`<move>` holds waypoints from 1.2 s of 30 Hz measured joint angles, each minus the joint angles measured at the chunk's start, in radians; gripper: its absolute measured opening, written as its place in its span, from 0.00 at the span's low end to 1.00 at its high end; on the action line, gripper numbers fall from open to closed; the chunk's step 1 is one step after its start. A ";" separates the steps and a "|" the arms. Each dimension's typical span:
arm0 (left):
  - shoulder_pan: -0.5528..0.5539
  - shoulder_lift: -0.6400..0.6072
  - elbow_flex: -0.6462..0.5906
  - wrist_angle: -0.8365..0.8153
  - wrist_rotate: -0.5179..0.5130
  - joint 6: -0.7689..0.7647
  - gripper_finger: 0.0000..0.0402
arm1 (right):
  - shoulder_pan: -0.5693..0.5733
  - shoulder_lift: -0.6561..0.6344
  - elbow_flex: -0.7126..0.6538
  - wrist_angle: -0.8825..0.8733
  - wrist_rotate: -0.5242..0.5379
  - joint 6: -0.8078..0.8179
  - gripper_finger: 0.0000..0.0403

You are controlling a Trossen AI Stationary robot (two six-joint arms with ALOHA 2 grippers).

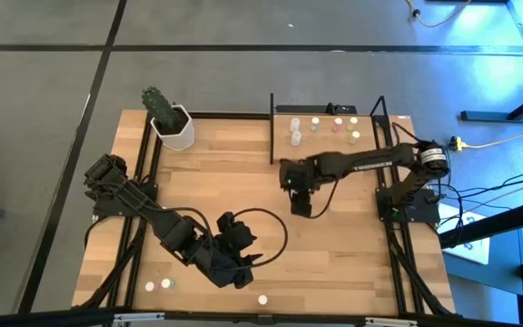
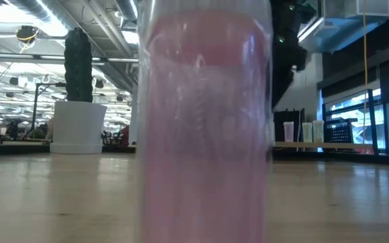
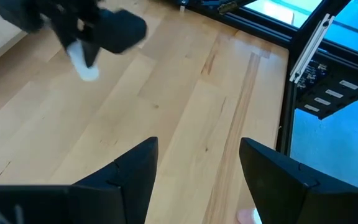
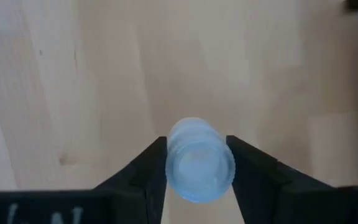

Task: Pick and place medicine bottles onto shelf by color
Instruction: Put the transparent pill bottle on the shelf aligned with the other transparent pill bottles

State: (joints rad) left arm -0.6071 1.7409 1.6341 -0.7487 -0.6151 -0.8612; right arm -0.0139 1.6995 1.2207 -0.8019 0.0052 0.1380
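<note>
the right gripper is pinching a small white-capped bottle between its two dark fingers, hanging over bare tabletop in the middle of the table, a little in front of the shelf. the fingers are meeting the bottle on opposite sides of its round body. the bottle is showing its cap end-on to the wrist camera, so its long axis is running along the fingers, pointing back toward the wrist rather than lying across them. risk: the body is round and slick and the contact is looking narrow, so it could be twisting or slipping out on the way to the shelf, likely if the arm is swinging fast. second risk: several bottles are already standing close together on the shelf, and the wide fingers could be knocking them when setting this one among its colour. the left gripper is waiting with fingers spread near the front edge, holding nothing, a white-capped pink bottle on the table well below the fingers.
</note>
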 joint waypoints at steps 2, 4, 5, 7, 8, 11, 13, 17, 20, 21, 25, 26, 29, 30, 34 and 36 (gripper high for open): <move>0.000 0.000 0.000 -0.002 0.000 0.000 0.55 | -0.023 -0.011 0.030 -0.026 0.000 -0.038 0.36; 0.000 0.000 0.000 -0.003 0.000 0.000 0.55 | -0.048 -0.017 0.058 -0.049 -0.001 -0.077 0.36; 0.000 0.000 0.000 -0.003 0.000 0.000 0.55 | -0.064 -0.017 0.073 -0.056 -0.002 -0.101 0.36; 0.000 0.000 0.000 -0.003 0.000 0.000 0.55 | -0.098 -0.022 0.096 -0.084 -0.003 -0.156 0.38; 0.000 0.000 0.000 -0.003 0.000 0.000 0.55 | -0.117 -0.023 0.108 -0.096 -0.005 -0.185 0.39; 0.000 0.000 0.000 -0.003 -0.006 0.000 0.55 | -0.176 -0.023 0.146 -0.132 -0.007 -0.257 0.39; 0.000 0.000 0.000 -0.003 -0.032 0.000 0.55 | -0.215 -0.023 0.162 -0.146 -0.009 -0.307 0.38; 0.004 0.000 0.000 -0.002 -0.134 -0.026 0.55 | -0.285 -0.023 0.177 -0.165 -0.025 -0.409 0.37; 0.014 0.000 0.000 -0.001 -0.192 -0.026 0.55 | -0.322 -0.023 0.177 -0.169 -0.077 -0.471 0.38; 0.019 0.000 0.000 -0.001 -0.202 -0.026 0.55 | -0.334 -0.023 0.177 -0.170 -0.090 -0.490 0.38; 0.046 0.000 0.000 -0.002 -0.208 -0.026 0.55 | -0.364 -0.023 0.177 -0.166 -0.113 -0.544 0.39; 0.053 0.000 0.000 -0.002 -0.209 -0.026 0.55 | -0.370 -0.022 0.177 -0.162 -0.113 -0.552 0.39; 0.075 0.000 0.000 -0.002 -0.211 -0.026 0.55 | -0.384 -0.018 0.177 -0.155 -0.113 -0.587 0.39; 0.083 0.000 0.000 -0.002 -0.211 -0.026 0.55 | -0.388 -0.017 0.172 -0.140 -0.113 -0.589 0.39; 0.111 0.000 0.000 0.001 -0.211 -0.038 0.55 | -0.400 -0.017 0.159 -0.110 -0.114 -0.589 0.39; 0.125 0.000 0.000 0.002 -0.211 -0.061 0.55 | -0.401 -0.015 0.159 -0.104 -0.115 -0.589 0.39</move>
State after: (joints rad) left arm -0.4826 1.7409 1.6341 -0.7471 -0.8261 -0.9219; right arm -0.4152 1.6843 1.3800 -0.9059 -0.1093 -0.4512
